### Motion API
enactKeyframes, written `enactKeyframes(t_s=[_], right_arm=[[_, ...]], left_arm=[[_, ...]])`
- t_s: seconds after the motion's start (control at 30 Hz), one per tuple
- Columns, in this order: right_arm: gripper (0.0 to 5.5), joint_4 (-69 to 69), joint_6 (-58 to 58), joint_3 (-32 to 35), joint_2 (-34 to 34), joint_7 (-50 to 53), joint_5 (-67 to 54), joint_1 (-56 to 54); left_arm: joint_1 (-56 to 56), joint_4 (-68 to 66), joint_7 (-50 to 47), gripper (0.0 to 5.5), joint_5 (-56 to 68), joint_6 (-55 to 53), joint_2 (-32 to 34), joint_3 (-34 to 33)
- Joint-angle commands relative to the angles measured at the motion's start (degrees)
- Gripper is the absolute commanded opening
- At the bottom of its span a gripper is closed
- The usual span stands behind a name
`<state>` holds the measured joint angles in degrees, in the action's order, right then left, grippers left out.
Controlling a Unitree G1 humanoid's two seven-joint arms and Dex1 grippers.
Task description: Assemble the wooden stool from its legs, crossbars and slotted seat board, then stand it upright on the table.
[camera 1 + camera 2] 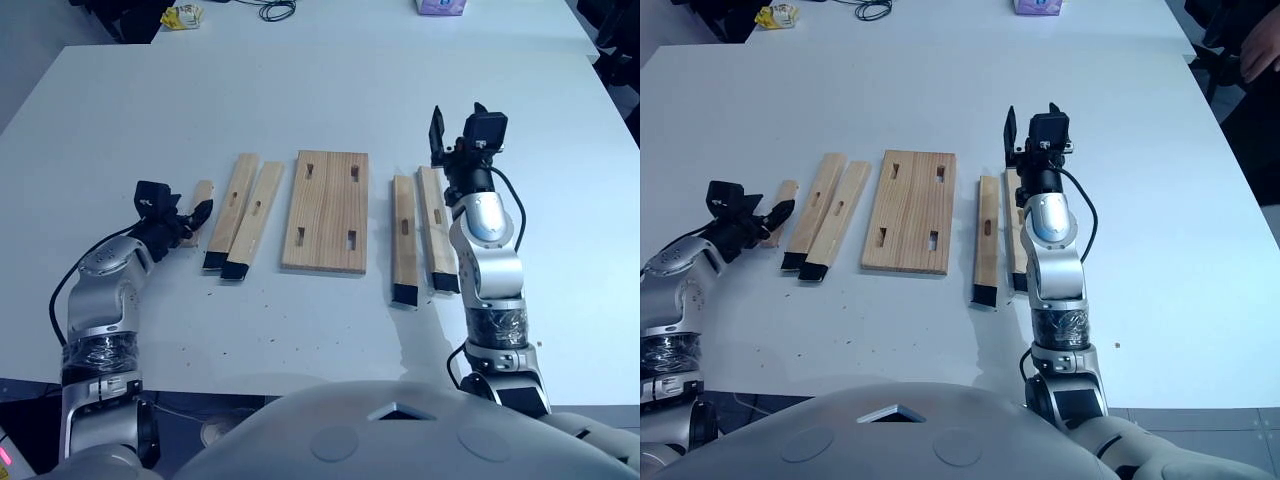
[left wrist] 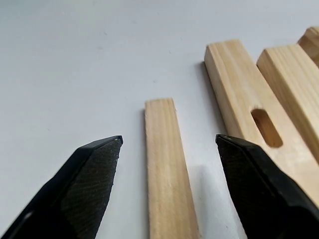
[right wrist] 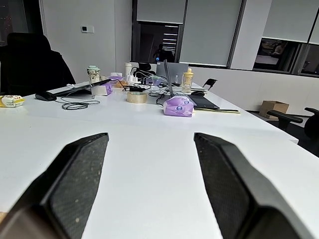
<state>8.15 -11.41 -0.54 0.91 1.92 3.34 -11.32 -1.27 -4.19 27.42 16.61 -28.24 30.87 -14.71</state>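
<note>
**Stool parts laid flat on the white table, both pincers empty.**

The slotted seat board (image 1: 325,211), pale grained wood with four small rectangular slots, lies at the centre. It is flanked by two left legs (image 1: 243,214) and two right legs (image 1: 403,238), each a flat bar with one oblong slot and a black cap at its near end. The left gripper (image 2: 169,140) stands wide open astride a thin plain crossbar (image 2: 167,169) just outside the left legs, its dark ribbed fingers (image 2: 94,174) clear of the wood; the crossbar's near end is cut off. The right gripper (image 3: 149,137) is raised above the right legs, parted and holding nothing, and its arm hides part of the outer leg. Beyond lie a purple tissue pack (image 3: 178,106), a tape roll (image 3: 136,97) and cables (image 3: 79,104). Dark specks dot the table (image 1: 560,200) near its front edge.
</note>
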Motion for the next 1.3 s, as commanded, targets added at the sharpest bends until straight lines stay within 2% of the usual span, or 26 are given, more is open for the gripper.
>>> enactKeyframes(t_s=[0.03, 0.47, 0.93, 1.17, 1.3], right_arm=[[3.16, -0.89, 0.81, -0.34, 0.20, 0.08, 0.51, -0.88], [3.16, -0.42, 1.38, -0.79, -0.86, 1.57, 1.03, 0.48], [3.16, -1.15, 2.35, -0.67, -1.37, 2.87, 1.30, 0.41], [3.16, -1.62, 2.89, -0.65, -1.77, 3.54, 1.41, 0.43], [3.16, -2.14, 3.11, -0.51, -1.64, 3.38, 1.16, 0.12]], left_arm=[[-0.62, -1.15, -1.35, 3.48, -1.43, -1.56, -0.10, 1.00], [-0.61, -2.02, -1.81, 3.48, 0.77, -11.55, 0.74, 0.31], [0.49, 0.93, -0.16, 1.39, 2.13, -17.22, 1.70, 1.55], [0.08, 2.33, -0.89, 1.32, 2.54, -17.63, 1.13, 1.43], [-4.49, 2.70, -2.24, 1.32, 3.44, -16.70, 0.69, -0.65]])
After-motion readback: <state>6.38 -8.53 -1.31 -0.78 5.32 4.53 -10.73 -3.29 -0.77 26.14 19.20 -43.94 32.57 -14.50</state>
